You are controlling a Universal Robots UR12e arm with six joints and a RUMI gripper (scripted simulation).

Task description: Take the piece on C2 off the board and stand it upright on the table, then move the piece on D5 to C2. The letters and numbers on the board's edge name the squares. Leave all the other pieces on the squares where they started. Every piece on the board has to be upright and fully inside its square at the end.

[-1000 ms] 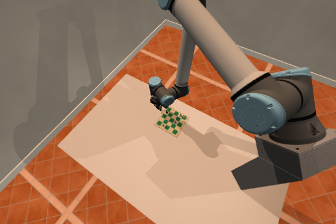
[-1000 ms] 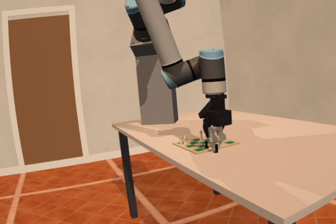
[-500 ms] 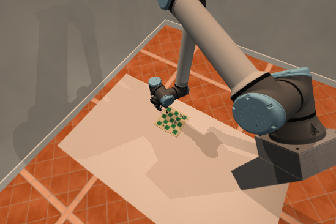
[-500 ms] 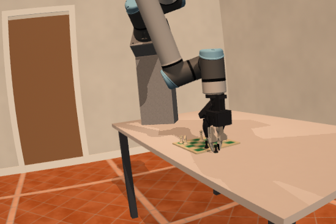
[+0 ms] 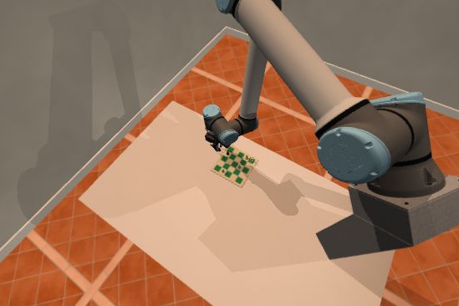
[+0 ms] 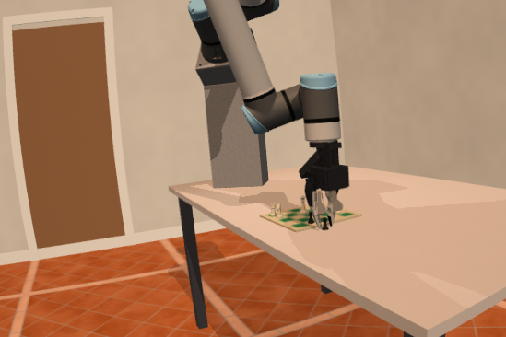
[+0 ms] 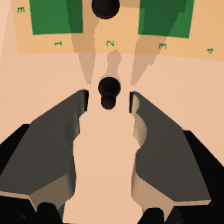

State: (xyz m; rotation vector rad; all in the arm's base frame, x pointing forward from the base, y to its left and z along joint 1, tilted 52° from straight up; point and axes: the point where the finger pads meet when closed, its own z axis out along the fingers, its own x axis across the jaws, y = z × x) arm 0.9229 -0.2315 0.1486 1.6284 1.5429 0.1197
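Observation:
A small black piece (image 7: 109, 92) stands upright on the table just off the board's numbered edge, near the label 2; it also shows in the exterior view (image 6: 324, 224). My gripper (image 7: 109, 92) is low over it, one finger on each side with a small gap to the piece, so it is open and not gripping. The gripper also shows in the exterior view (image 6: 323, 215) and the top view (image 5: 216, 145). The green and tan board (image 5: 235, 165) lies just beyond the piece. Another black piece (image 7: 105, 7) stands on the board straight ahead of the fingers.
Several other pieces stand on the board: white ones at its far side (image 6: 275, 210) and middle (image 6: 303, 203), a black one (image 6: 311, 216) near my fingers. The robot's grey base block (image 5: 407, 209) sits at the table's end. The table edge (image 6: 241, 230) runs close to the board.

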